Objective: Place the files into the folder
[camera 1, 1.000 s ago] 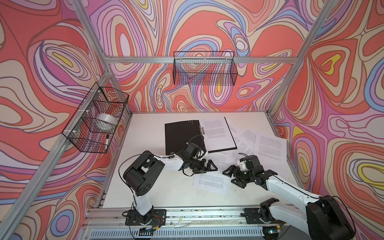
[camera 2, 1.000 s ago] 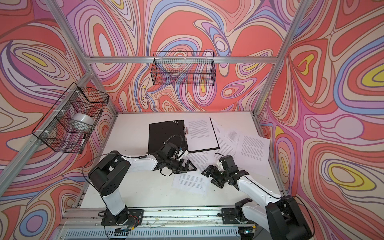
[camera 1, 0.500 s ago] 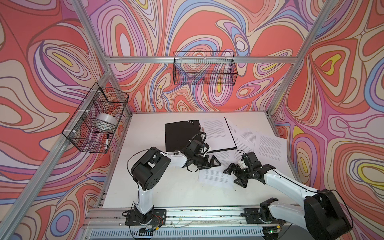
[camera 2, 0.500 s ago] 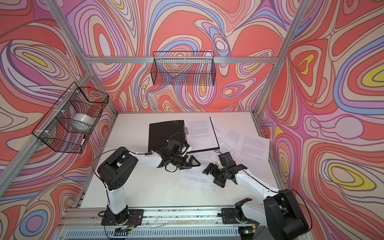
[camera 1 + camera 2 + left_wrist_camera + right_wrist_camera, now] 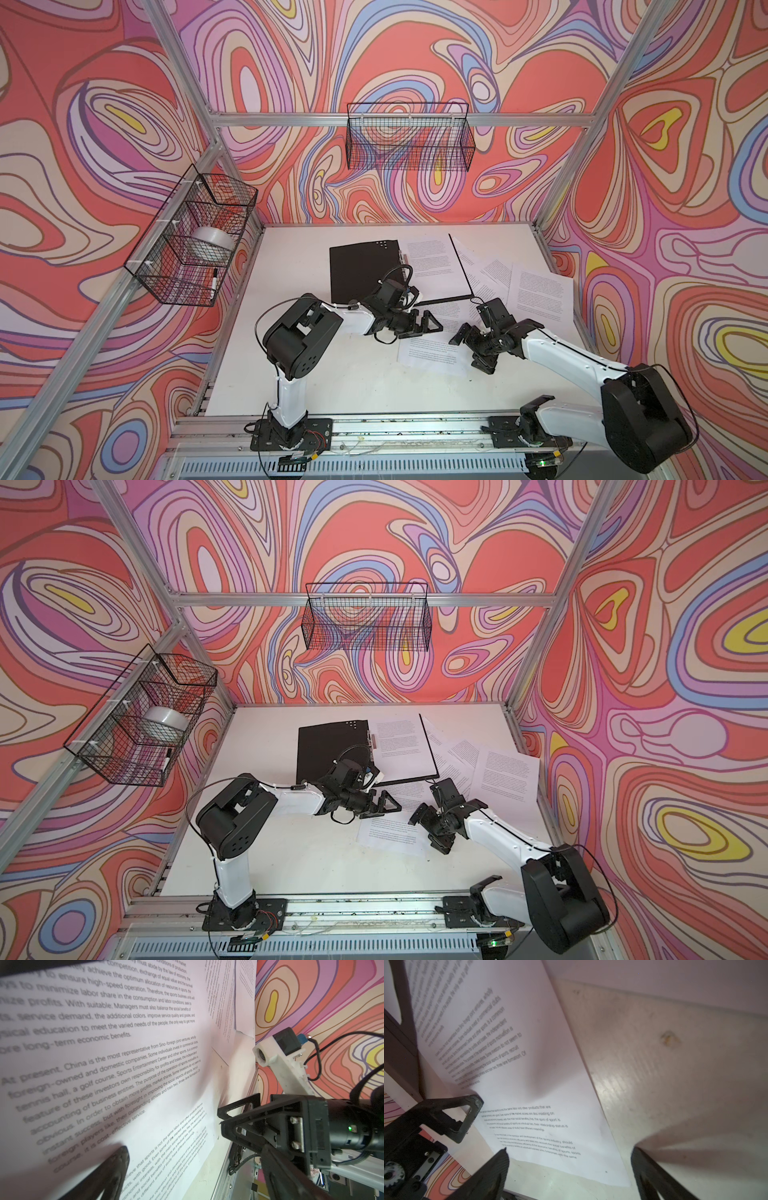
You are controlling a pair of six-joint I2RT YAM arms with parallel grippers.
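A loose sheet [image 5: 430,355] of the files is seen lying flat on the table [image 5: 332,386], just in front of the open folder [image 5: 361,274], where one page [image 5: 428,262] is already laid. Other sheets [image 5: 540,291] are spread to the folder's right. The loose sheet's long axis is judged to run toward the folder. Its far end is overhung by the left fingers [image 5: 426,325], spread wide and empty. The right fingers [image 5: 457,335], likewise open and empty, are set just beside its right edge, so neither arm is clearly nearer.
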